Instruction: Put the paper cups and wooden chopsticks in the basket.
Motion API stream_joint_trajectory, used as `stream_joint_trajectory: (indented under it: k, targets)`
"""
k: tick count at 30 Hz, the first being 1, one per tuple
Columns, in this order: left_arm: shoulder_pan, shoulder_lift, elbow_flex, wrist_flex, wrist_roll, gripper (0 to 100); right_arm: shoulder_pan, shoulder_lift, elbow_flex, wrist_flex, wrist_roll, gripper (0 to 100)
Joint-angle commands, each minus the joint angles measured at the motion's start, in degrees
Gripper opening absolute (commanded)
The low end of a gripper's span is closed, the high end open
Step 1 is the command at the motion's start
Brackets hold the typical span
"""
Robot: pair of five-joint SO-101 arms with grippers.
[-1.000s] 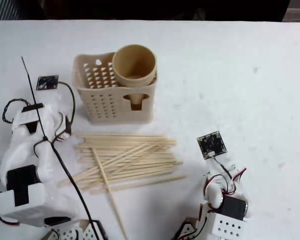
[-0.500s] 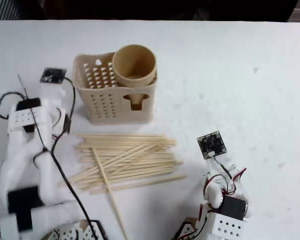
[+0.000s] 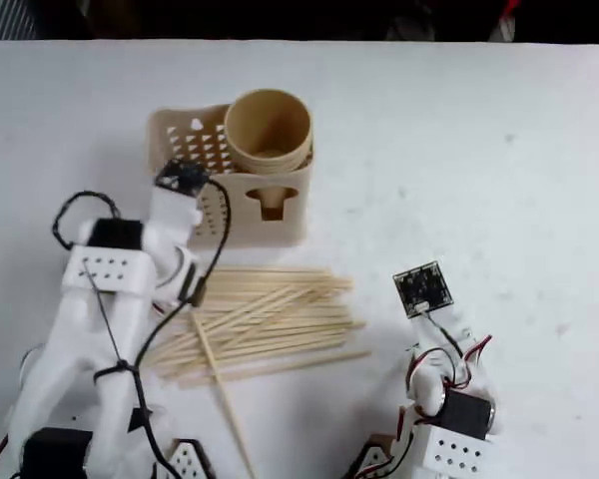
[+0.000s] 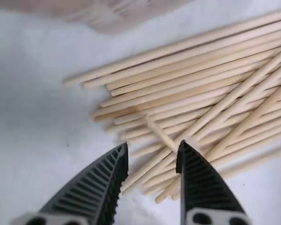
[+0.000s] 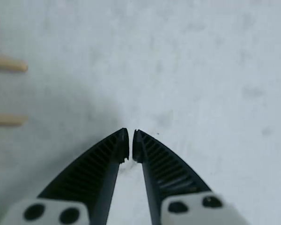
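- The basket [image 3: 242,215], beige with perforated walls, stands on the white table [image 3: 479,150], left of centre and towards the far side.
- The paper cups [image 3: 268,130] sit nested as one stack in the right part of the basket, and their rim rises above the basket's rim.
- The wooden chopsticks [image 3: 280,314] lie in a loose pile on the table just near of the basket, most of them running left to right.
- One chopstick [image 3: 220,384] lies slanted across the pile, its near end pointing towards the table's near edge.
- The left arm [image 3: 105,289] stands over the left end of the pile, its wrist close to the basket's near left corner.
- The left gripper [image 4: 152,152] hangs above the left ends of the chopsticks [image 4: 187,89]. Its jaws are moderately apart and hold nothing, with several stick ends showing in the gap below them.
- The right arm [image 3: 444,399] is folded at the near right, well apart from the basket and just right of the pile.
- The right gripper [image 5: 130,136] points down at bare table. Its jaws are drawn together to a hairline gap with nothing between them, and two chopstick tips [image 5: 7,64] lie off to one side.
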Motion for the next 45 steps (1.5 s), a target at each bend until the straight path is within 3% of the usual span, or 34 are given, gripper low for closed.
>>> stream_joint_trajectory:
  k: [1,10,34,45]
  targets:
    - [2.8,-1.9,1.8,-5.8,3.1,19,0.2,-0.6,0.5,0.3,0.5,3.3]
    - [3.7,-1.8,10.7,-14.8,3.1,18,0.2,-0.6,0.5,0.3,0.5,3.3]
    - [3.6,-1.7,14.9,-15.0,3.3,18,0.2,-0.6,0.5,0.3,0.5,3.3]
    - [3.5,-1.6,17.7,-19.9,14.0,18,0.2,-0.6,0.5,0.3,0.5,3.3]
